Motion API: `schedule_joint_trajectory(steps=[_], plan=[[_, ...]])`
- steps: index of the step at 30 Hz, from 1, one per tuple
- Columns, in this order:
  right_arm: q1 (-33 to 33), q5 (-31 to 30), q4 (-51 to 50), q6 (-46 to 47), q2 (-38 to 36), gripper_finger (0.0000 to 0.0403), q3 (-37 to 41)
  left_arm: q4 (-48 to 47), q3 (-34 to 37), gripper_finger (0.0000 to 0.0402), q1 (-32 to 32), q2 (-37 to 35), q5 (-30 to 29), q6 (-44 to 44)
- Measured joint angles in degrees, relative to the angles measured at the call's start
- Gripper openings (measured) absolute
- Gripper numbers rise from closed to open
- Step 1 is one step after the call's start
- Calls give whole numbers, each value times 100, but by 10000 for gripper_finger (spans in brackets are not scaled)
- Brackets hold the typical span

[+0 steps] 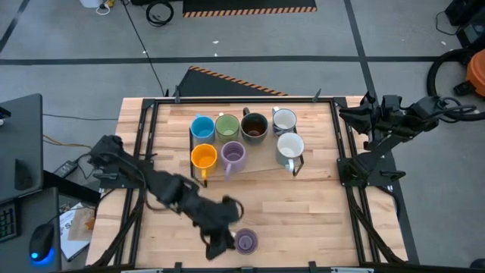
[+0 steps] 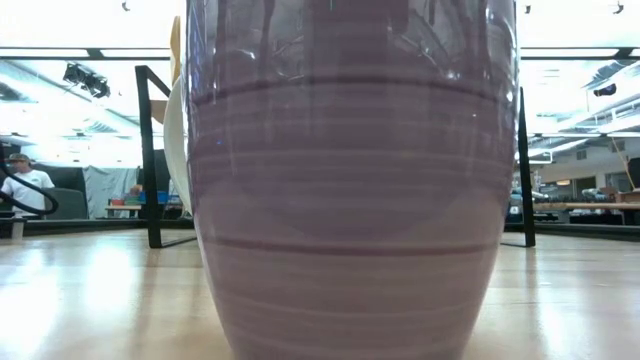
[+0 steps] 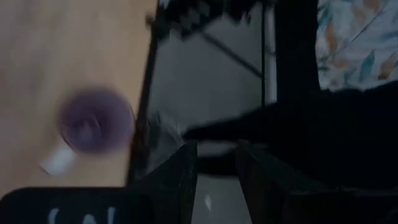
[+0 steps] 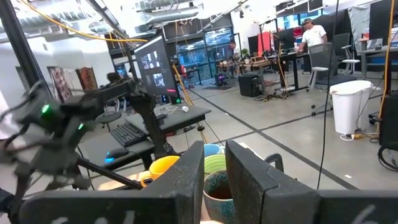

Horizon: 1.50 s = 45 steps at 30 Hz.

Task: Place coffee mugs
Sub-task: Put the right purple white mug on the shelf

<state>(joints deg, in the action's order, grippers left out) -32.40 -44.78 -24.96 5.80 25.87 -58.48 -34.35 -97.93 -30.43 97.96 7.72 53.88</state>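
A purple mug (image 1: 245,241) stands upright on its base near the table's near edge and fills the low view (image 2: 350,200). My left gripper (image 1: 223,244) hovers just left of it, at the table's near edge. In the left wrist view its fingers (image 3: 217,155) are open by a narrow gap, with the mug (image 3: 96,121) apart from them. Seven mugs stand grouped mid-table: blue (image 1: 202,127), green (image 1: 227,126), dark brown (image 1: 254,127), white (image 1: 284,120), white (image 1: 290,146), orange (image 1: 203,157), purple (image 1: 233,154). My right gripper (image 1: 352,115) waits slightly open at the table's right edge (image 4: 214,155).
A black frame (image 1: 341,136) lines the table's left and right sides. Bare wood (image 1: 303,220) lies between the mug group and the near edge. A desk with a monitor (image 1: 19,152) stands left of the table. People (image 4: 311,34) are far off in the room.
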Motion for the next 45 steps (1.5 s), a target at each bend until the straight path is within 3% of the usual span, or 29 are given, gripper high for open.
schedule_joint_trajectory(steps=[8, 12, 19, 33, 45], plan=[[0, -1, 3, 0, 0, 73, 0, 246, -39, 116, -317, 850, 94, 1362], [1, -1, 4, 0, -1, 73, 0, 22, -768, 116, -318, 1358, -100, 1490], [1, -2, 2, 0, -1, 73, 0, -1442, -2233, 116, -212, 2239, -439, 1622], [1, -6, 3, 0, 0, 73, 0, -1359, -2253, 120, -29, 2603, -625, 1893], [0, -6, 1, 0, 0, 73, 0, -1280, -2256, 177, -71, 2773, -661, 1967]])
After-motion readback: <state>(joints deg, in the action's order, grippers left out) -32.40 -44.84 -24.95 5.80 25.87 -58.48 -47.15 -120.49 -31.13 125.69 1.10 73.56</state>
